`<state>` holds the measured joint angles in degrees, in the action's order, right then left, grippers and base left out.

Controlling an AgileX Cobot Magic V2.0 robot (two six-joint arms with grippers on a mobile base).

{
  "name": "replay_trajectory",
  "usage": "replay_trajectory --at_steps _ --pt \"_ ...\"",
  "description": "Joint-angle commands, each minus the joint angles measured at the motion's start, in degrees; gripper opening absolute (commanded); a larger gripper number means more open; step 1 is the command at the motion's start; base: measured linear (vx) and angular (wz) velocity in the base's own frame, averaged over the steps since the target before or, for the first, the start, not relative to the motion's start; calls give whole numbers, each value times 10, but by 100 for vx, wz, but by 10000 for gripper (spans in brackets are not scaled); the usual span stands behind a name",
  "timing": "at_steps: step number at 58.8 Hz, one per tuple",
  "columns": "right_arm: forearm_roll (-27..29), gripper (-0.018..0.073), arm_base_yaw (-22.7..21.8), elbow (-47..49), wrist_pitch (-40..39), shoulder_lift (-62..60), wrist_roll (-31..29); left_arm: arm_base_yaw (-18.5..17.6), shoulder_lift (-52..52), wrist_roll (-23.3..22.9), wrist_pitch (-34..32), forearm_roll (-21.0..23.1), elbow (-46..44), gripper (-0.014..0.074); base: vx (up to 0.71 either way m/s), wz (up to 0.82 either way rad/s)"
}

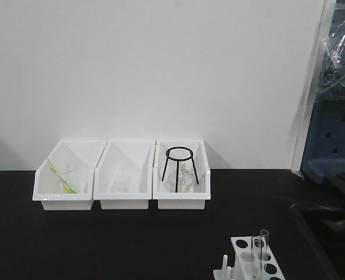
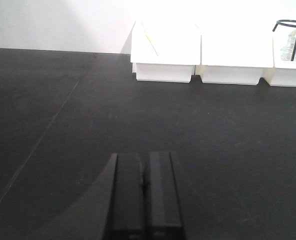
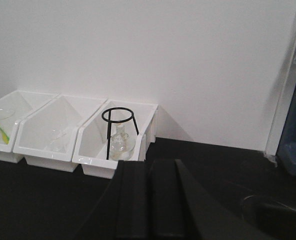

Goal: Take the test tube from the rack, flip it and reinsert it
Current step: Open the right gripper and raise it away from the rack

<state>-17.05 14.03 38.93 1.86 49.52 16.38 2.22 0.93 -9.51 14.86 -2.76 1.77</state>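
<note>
Spanning the whole scene, the black table (image 1: 102, 245) carried three white bins (image 1: 125, 178) against the wall and, at its near right edge in the front view, the rack (image 1: 257, 259), cut off by the bottom of the frame. A clear test tube (image 1: 264, 248) stood upright in one of the rack's holes, its long axis vertical and its open mouth up; a second clear tube appeared to stand just beside it, though the blur made that hard to confirm. Neither wrist view showed the rack or the tube. The left gripper (image 2: 144, 186) hung over bare table on the left side, its two dark fingers pressed together with nothing between them. The right gripper (image 3: 148, 200) faced the right-hand bin holding a black wire tripod (image 3: 119, 125) and a glass flask (image 3: 120, 145), and its fingers likewise lay closed and empty. Judging from the rack's place on the right, the right arm was the nearer one, and it would need to open and come down along the tube's vertical axis.
</note>
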Motion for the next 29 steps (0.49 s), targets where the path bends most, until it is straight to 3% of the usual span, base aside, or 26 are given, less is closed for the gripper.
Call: replay_trajectory --at_steps 1,29 --pt "-1 -13 -2 21 -36 -29 -8 -2 6 0 -45 3 1 -6 0 0" --pt "-1 -12 -2 21 -37 -70 -8 -2 6 0 -45 3 1 -6 0 0"
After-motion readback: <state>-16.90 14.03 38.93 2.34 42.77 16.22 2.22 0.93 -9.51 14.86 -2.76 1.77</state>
